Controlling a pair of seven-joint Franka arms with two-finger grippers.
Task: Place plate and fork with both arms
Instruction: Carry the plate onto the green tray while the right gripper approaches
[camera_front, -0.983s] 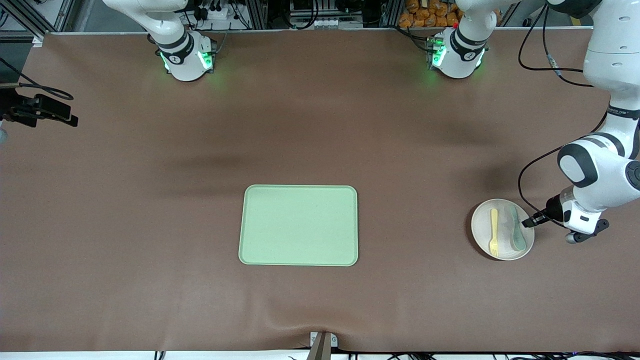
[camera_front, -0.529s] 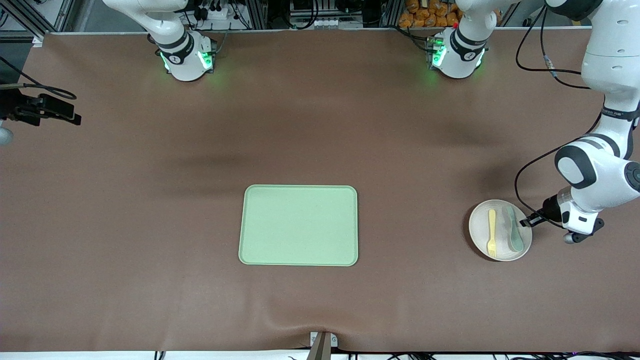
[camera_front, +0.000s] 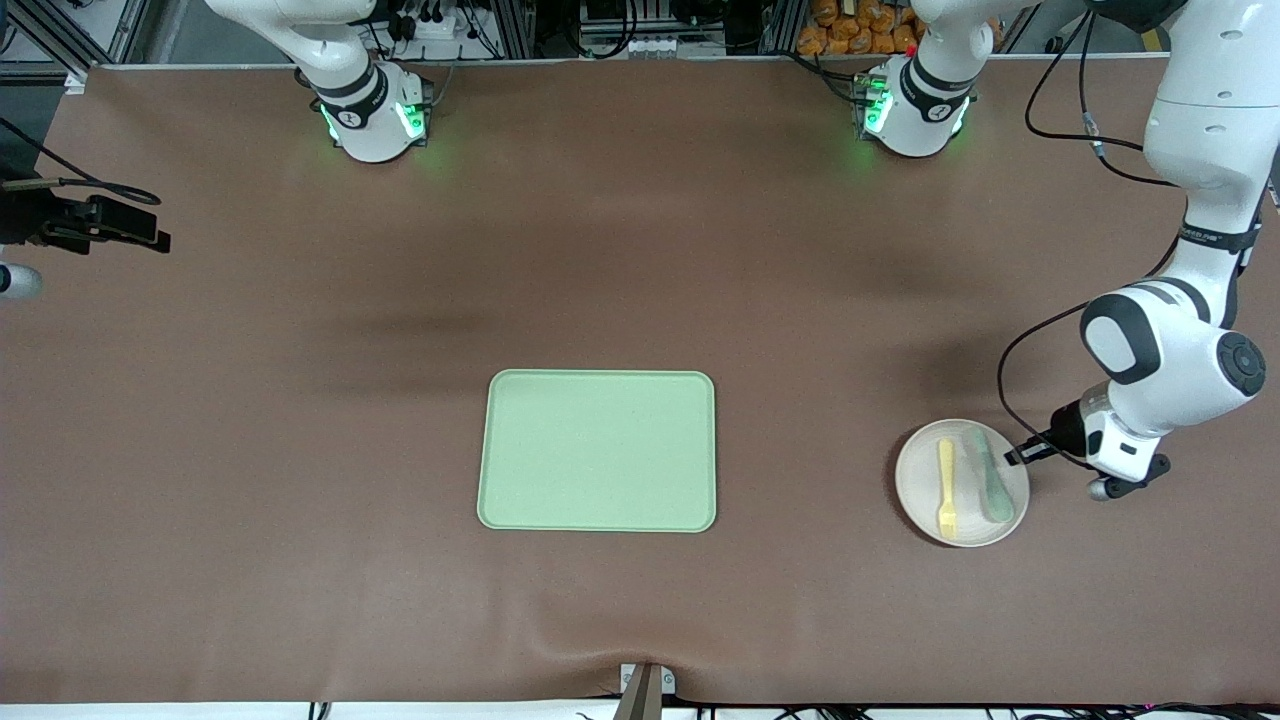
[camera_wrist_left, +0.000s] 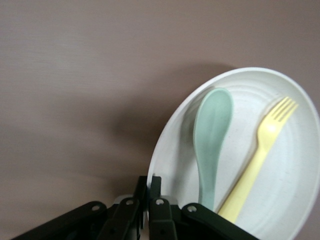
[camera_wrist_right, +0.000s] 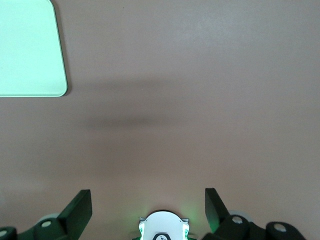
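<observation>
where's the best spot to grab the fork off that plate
Grip the fork at mid-handle, from straight above, jaws across its narrow width. It lies flat on the plate, a gap between it and the spoon alongside. The left gripper, shut on the plate's rim, occupies the spoon's side, so the open right gripper probably suits.

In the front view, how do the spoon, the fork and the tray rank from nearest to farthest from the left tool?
The left tool is shut on the plate rim.
1. Spoon, on the plate, on the tool's side.
2. Fork, on the plate beside the spoon.
3. Tray, mid-table, toward the right arm's end.
</observation>
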